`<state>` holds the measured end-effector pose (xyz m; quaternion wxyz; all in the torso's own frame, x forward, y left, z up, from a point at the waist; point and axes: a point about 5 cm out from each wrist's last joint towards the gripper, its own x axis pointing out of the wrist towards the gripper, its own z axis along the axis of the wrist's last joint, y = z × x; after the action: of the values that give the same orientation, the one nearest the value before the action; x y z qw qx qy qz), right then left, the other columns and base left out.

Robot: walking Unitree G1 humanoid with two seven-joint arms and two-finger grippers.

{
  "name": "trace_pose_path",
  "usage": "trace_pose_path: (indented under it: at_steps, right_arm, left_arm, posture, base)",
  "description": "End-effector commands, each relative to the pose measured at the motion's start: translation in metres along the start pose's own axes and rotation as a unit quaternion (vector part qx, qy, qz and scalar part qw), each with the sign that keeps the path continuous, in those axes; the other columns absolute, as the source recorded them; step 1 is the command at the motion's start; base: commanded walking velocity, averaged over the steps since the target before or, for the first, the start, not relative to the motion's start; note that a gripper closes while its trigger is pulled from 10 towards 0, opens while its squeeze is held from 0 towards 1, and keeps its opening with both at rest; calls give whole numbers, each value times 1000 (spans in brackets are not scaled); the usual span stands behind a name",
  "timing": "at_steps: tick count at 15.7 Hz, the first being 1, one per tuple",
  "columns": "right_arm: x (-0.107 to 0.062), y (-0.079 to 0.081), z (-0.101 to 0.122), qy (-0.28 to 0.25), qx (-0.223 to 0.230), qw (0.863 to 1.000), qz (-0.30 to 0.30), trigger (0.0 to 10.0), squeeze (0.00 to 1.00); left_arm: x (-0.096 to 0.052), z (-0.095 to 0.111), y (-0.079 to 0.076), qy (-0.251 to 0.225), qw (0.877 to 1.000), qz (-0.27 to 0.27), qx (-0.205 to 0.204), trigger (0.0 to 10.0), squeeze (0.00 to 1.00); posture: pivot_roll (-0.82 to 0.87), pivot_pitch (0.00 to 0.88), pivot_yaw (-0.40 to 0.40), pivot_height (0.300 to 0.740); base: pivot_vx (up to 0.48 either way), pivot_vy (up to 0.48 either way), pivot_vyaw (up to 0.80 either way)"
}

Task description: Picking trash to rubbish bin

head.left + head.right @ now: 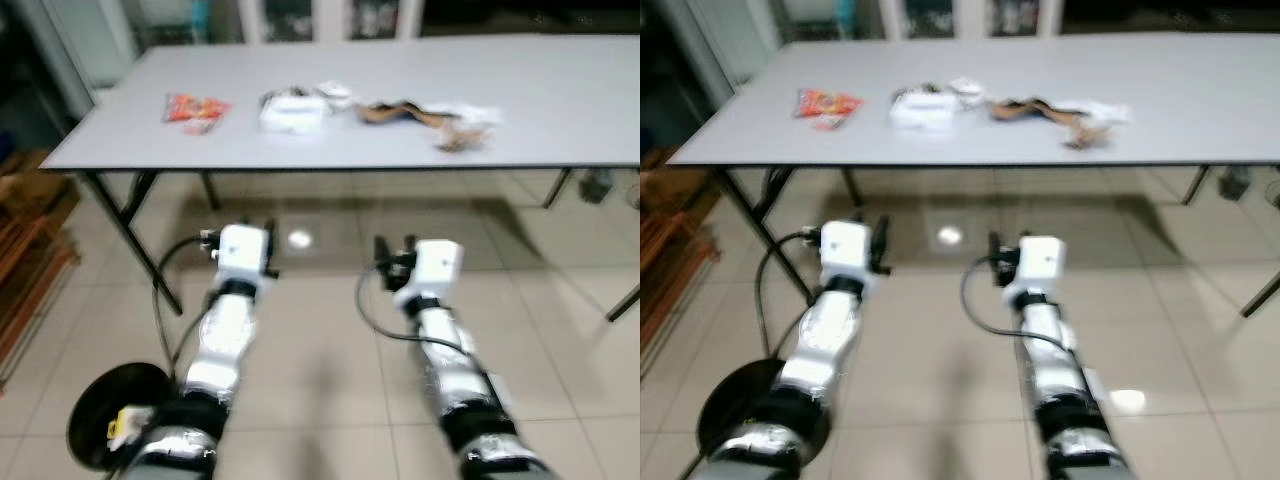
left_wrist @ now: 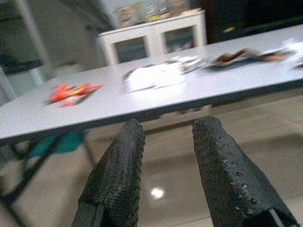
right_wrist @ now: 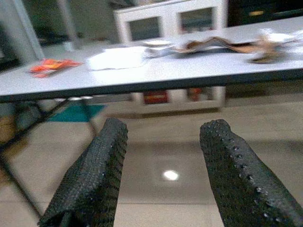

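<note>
Three light, crinkly litter clumps on the table (image 1: pixel 560 110); pinch the red wrapper (image 1: pixel 195 108) mid-body. Your left gripper (image 2: pixel 165 146) and right gripper (image 3: pixel 163 153) hang parted, empty.

Head stereo pair: high, facing forward and down over both arms onto the tiled floor and the near edge of the desk (image 1: pixel 400 120); the right eye's picture is offset slightly sideways. Left wrist camera: low, just above desk height, looking along the left claw (image 2: pixel 163 142) toward the desk edge. Right wrist camera: likewise low, along the right claw (image 3: pixel 163 142). All four share the red wrapper (image 1: pixel 195 108) and white litter (image 2: pixel 154 76).
</note>
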<state>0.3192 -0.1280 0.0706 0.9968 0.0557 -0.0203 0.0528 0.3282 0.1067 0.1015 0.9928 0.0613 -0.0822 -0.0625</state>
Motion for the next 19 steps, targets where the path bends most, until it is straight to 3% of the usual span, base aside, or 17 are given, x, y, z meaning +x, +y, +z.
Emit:
trace_pose_path:
  at_steps: [1,14,19]
  right_arm:
    - [5,10,5,-7,13,1000,8,10000,0]
    - [5,10,6,-9,-9,1000,11,10000,0]
    - [5,9,7,-13,-2,1000,6,10000,0]
  left_arm:
    - [-1,-3,10,7,1000,6,7,10000,0]
    - [-1,-2,11,5,1000,9,7,10000,0]
    - [-1,-1,12,5,1000,10,8,10000,0]
  posture:
    - [-6,31,35,740]
    - [-4,34,34,740]
    - [-6,33,36,740]
  base:
    - [326,0,0]
    - [324,0,0]
    - [323,0,557]
